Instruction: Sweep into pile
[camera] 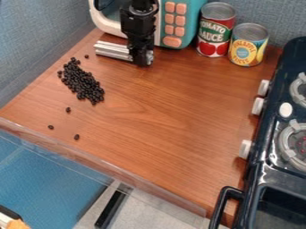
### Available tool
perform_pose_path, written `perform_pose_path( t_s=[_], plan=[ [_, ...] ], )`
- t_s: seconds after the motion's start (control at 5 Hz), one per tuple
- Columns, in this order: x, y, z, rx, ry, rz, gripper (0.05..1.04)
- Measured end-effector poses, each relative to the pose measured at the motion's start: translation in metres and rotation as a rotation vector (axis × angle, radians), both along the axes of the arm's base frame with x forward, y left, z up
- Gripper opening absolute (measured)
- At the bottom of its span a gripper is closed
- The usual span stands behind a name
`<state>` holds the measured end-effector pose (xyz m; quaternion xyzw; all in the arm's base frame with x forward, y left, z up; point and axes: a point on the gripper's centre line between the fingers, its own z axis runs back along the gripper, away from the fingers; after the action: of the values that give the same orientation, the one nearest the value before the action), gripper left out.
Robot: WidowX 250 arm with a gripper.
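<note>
Brown wood-grain counter (173,114): black two-finger gripper (143,61) near the back, jaws clamped on a silver ridged metal bar (112,50). Small round black beans (83,83) lie clustered at left; a hasty or tilted stroke could roll the strays (76,137) nearest the front off

the light is bright and fairly even, with faint, soft shadows. a mild sheen lies on the wooden counter (173,120), and small glints mark the glossy black stove (267,166) at right.
</note>
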<state>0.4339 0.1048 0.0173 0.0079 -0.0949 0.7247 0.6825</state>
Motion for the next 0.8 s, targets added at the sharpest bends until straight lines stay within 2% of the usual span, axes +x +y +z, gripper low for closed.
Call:
perform_pose_path(
  t_s=[0.2, 0.6, 0.8],
  plan=[
    [-0.012, -0.002, -0.001, 0.010, 0.007, -0.010, 0.391],
    [-0.012, 0.001, 0.001, 0.001, 0.003, -0.005, 0.391],
    [-0.007, 0.015, 0.012, 0.000, -0.021, 0.031, 0.391]
  ],
)
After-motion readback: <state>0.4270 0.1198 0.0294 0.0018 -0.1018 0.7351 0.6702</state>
